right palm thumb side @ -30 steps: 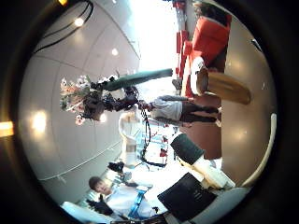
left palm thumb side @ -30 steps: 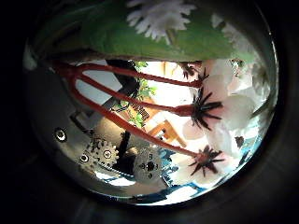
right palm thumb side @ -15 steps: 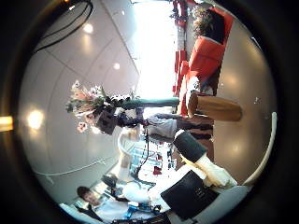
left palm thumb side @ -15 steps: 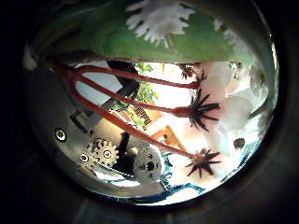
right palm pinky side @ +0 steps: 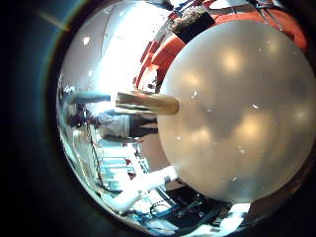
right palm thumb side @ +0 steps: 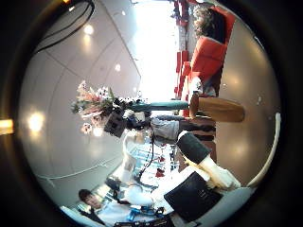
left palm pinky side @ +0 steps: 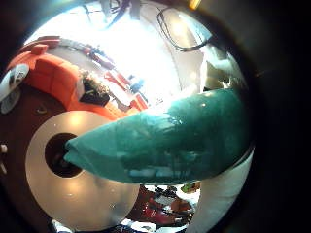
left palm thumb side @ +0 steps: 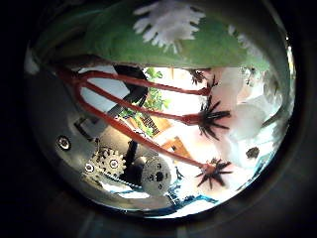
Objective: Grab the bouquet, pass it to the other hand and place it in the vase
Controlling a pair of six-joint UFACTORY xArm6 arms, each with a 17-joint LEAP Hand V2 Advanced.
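My left hand point(right palm thumb side: 125, 119) is shut on the bouquet point(right palm thumb side: 95, 100) and holds it in the air, right over the vase point(right palm thumb side: 223, 108). The left thumb side palm view is filled by its pale flowers with dark centres point(left palm thumb side: 214, 115), a big leaf point(left palm thumb side: 149, 42) and thin stems beside my own geared fingers point(left palm thumb side: 129, 171). The bouquet's wrap point(left palm pinky side: 165, 136) fills the left little finger side palm view. The vase point(right palm pinky side: 148, 102) stands on the round table point(right palm pinky side: 242, 118). My right hand's fingers point(right palm thumb side: 201, 161) reach out straight and hold nothing.
The round table also shows under the wrap in the left little finger side palm view point(left palm pinky side: 49, 175). Upholstered seats point(right palm thumb side: 210, 55) stand beyond the table and show again in that view point(left palm pinky side: 49, 73).
The right thumb side palm view has shifted, so my right hand has moved. The bouquet now appears slightly closer to the vase there. The left hand's grip on the bouquet is unchanged.
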